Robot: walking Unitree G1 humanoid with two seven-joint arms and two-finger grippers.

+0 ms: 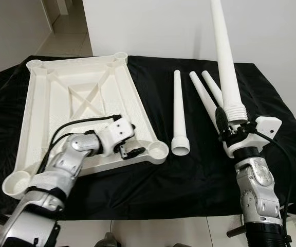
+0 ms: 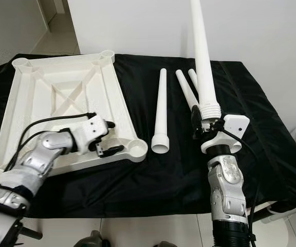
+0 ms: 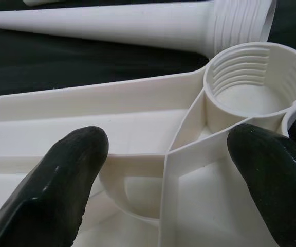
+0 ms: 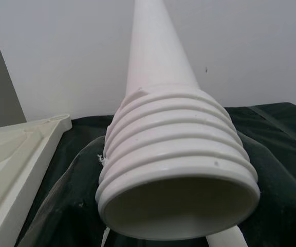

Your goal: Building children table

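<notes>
A white plastic tabletop [image 1: 50, 92] lies upside down on the left of the black cloth, with a threaded socket [image 1: 158, 149] at its near right corner. My left gripper [image 1: 132, 151] is open just beside that socket, its fingers [image 3: 71, 170] spread over the inner ribs next to the socket [image 3: 256, 82]. My right gripper [image 1: 235, 128] is shut on the threaded end of a white table leg [image 1: 225, 56], held upright over the cloth's right side, thin end up. The leg's hollow threaded end [image 4: 173, 144] faces the right wrist camera.
Three more white legs lie on the cloth: one [image 1: 179, 113] right of the tabletop, two [image 1: 205, 98] side by side behind my right gripper. The black cloth [image 1: 189, 180] hangs over the table's front edge. A white wall stands behind.
</notes>
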